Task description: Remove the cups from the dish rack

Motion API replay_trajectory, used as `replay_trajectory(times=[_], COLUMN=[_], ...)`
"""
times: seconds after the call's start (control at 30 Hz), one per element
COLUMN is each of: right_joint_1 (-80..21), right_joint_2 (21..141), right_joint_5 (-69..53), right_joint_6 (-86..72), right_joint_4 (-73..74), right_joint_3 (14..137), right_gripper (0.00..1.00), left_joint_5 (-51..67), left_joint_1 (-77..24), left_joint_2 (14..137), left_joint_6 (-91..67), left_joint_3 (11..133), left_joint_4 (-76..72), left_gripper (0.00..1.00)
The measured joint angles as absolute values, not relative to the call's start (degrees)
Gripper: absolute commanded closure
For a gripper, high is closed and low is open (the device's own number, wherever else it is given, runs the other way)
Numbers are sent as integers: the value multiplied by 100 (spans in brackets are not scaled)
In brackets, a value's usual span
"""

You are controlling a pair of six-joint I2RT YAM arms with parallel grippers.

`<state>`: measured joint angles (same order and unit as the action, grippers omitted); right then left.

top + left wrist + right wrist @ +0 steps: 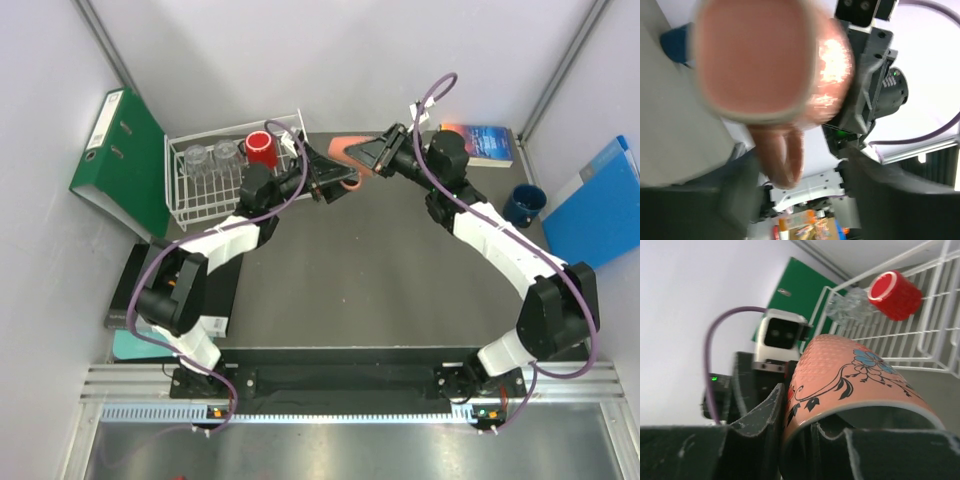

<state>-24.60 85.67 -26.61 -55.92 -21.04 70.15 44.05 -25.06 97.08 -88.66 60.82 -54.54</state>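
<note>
Above the table (380,270), just right of the dish rack (182,212), the orange mug (347,149) hangs between my two grippers. My right gripper (810,427) is clenched on its rim, one finger outside the wall and one inside. My left gripper (797,187) is released, its fingers standing apart on either side of the handle. Inside the rack sit a red mug (260,148) and two glass tumblers (211,156). A dark blue mug (523,204) stands on the table at the far right.

No legible text, brand or number found. The orange mug (850,375) between the right gripper (810,415) fingers carries floral decoration only. Print on the blue book (482,143) is unreadable.
</note>
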Motion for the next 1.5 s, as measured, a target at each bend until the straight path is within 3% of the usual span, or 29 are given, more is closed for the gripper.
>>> replay_trajectory(times=[0.2, 0.37, 0.47, 0.63, 0.77, 1.0, 1.5], right_joint_1=[-2394, -2292, -2270, -2202, -2119, -2080, -2069], right_joint_2=[8490, 8385, 8606, 9957, 10927, 12219, 13058], right_joint_5=[-2231, -1688, -1050, 287, 1039, 1542, 1538], right_joint_6=[-5004, -4425, -3975, -3273, -2880, -2477, -2362], right_joint_4=[-1066, 121, 1363, 2880, 3682, 4565, 4703], right_joint_3=[7022, 7419, 8433, 11028, 11915, 12075, 12556], right_gripper=[100, 100, 100, 100, 100, 100, 100], left_joint_5=[4453, 4213, 3854, 3481, 3391, 3232, 2967], left_joint_1=[-2182, -1323, -928, -956, -1024, -1155, -1253], left_joint_2=[9520, 9494, 9474, 9345, 9166, 8847, 8475], left_joint_6=[-8337, -8060, -7909, -7511, -7240, -6842, -6403], left_joint_3=[6088, 6106, 6106, 6106, 6106, 6106, 6191], left_joint_4=[-4571, -3465, -2770, -1699, -1142, -556, 381], left_gripper=[1, 1, 1, 1, 1, 1, 1])
